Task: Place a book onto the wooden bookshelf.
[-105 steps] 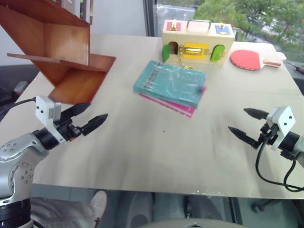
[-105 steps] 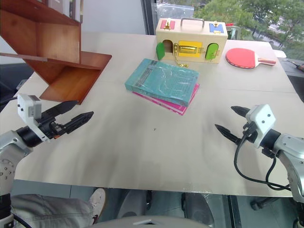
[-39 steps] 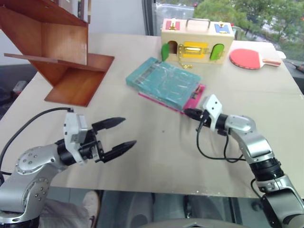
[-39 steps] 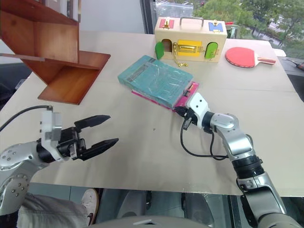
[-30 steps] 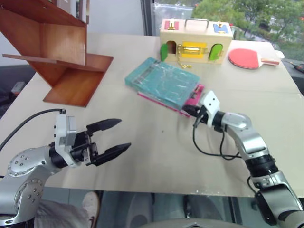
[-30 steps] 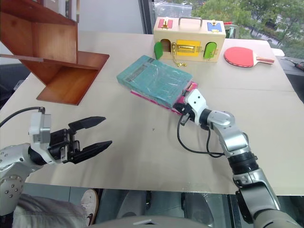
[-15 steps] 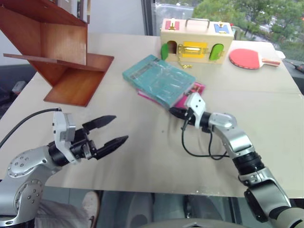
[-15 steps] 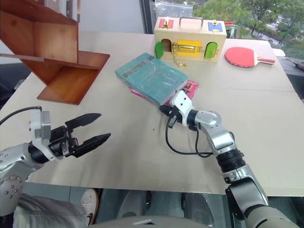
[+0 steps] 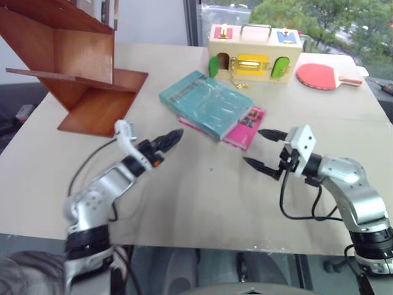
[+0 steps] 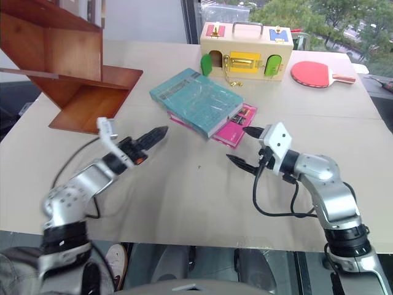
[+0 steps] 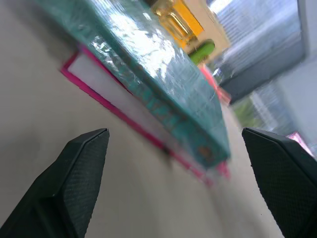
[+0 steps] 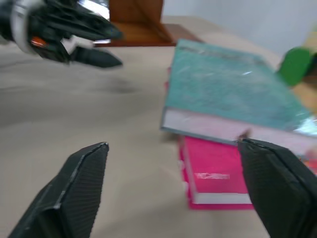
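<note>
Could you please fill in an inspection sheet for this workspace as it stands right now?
Surface: pale table, bare in front.
Job's things: teal book lies flat on top of a pink book, held by neither gripper; wooden bookshelf stands at the table's far left corner.
Clutter: pale wooden box with coloured doors at the far edge; red table-tennis paddle beside it.
Grippers: left gripper open, pointing at the books, apart from them; right gripper open, near the pink book, empty.
Cables: black cable loops from the right wrist.
Surroundings: window with trees behind the table.
</note>
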`<act>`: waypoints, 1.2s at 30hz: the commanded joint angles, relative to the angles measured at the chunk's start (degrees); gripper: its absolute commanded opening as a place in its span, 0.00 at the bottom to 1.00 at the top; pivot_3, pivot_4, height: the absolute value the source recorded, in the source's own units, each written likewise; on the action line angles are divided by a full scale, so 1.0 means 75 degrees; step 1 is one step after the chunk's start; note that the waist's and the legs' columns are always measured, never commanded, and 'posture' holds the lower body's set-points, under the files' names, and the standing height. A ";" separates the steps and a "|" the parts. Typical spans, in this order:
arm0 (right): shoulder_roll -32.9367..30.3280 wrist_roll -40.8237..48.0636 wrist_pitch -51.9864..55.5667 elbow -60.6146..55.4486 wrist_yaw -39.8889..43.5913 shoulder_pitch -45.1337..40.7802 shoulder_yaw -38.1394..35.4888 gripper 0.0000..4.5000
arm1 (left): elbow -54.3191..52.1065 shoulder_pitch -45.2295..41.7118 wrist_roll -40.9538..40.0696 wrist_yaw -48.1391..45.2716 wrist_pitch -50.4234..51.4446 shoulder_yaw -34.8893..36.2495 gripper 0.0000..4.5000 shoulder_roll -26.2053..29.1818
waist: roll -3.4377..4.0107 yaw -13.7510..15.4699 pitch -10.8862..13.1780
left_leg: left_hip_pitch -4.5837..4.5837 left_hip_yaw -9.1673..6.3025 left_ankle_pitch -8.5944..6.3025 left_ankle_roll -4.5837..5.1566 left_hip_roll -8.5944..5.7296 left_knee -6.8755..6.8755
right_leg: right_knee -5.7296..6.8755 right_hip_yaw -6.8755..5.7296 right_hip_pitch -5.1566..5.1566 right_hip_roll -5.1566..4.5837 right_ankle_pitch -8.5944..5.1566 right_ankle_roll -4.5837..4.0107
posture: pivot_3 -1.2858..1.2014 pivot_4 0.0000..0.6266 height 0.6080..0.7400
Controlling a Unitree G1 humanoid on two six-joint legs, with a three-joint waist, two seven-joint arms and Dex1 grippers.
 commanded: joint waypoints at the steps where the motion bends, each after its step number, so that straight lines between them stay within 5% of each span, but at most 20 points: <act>1: 0.0027 -0.0046 0.0053 -0.0485 -0.0460 0.0027 -0.0182 0.98 | 0.0894 -0.0840 -0.0379 0.0587 0.0042 0.0264 1.00 -0.0558 | 0.0000 0.0015 0.0000 | 0.0002 -0.0001 0.0000 -0.0001 -0.0001 0.0000 | 0.0000 -0.0001 0.0002 0.0000 0.0000 0.0000 | 0.52 0.24 1.00; 13: 0.0074 -0.0131 0.0288 -0.1049 -0.1213 0.0230 -0.0104 0.98 | 0.2795 -0.2194 -0.0312 0.0780 -0.0286 0.0588 1.00 -0.1400 | 0.0001 0.0032 0.0000 | -0.0004 0.0001 0.0022 -0.0037 -0.0010 -0.0001 | -0.0016 -0.0002 0.0005 -0.0007 0.0000 0.0000 | 0.52 0.24 1.00; 20: 0.0027 -0.0107 0.0313 -0.1155 -0.1345 0.0307 -0.0117 1.00 | 0.2630 -0.2153 -0.0664 0.1216 -0.0077 0.0891 0.31 -0.1781 | 0.0001 0.0046 0.0000 | -0.0004 0.0000 0.0023 -0.0038 -0.0011 -0.0001 | -0.0017 -0.0004 0.0008 -0.0009 0.0000 0.0000 | 0.52 0.24 1.00; 24: 0.0005 -0.0097 0.0250 -0.1094 -0.1305 0.0305 -0.0124 1.00 | 0.2195 -0.1962 -0.0982 0.1613 0.0077 0.1063 0.01 -0.1999 | 0.0001 0.0044 0.0000 | -0.0003 -0.0001 0.0023 -0.0038 -0.0011 -0.0001 | -0.0018 -0.0004 0.0009 -0.0008 0.0000 0.0000 | 0.52 0.24 1.00; 36: -0.0024 -0.0085 0.0061 -0.0809 -0.1088 0.0195 -0.0090 1.00 | 0.1092 -0.1111 -0.1807 0.2565 0.0286 0.1229 0.01 -0.2149 | 0.0000 0.0050 0.0000 | -0.0001 -0.0001 0.0023 -0.0039 -0.0011 -0.0001 | -0.0021 -0.0005 0.0013 -0.0009 0.0000 0.0000 | 0.52 0.24 1.00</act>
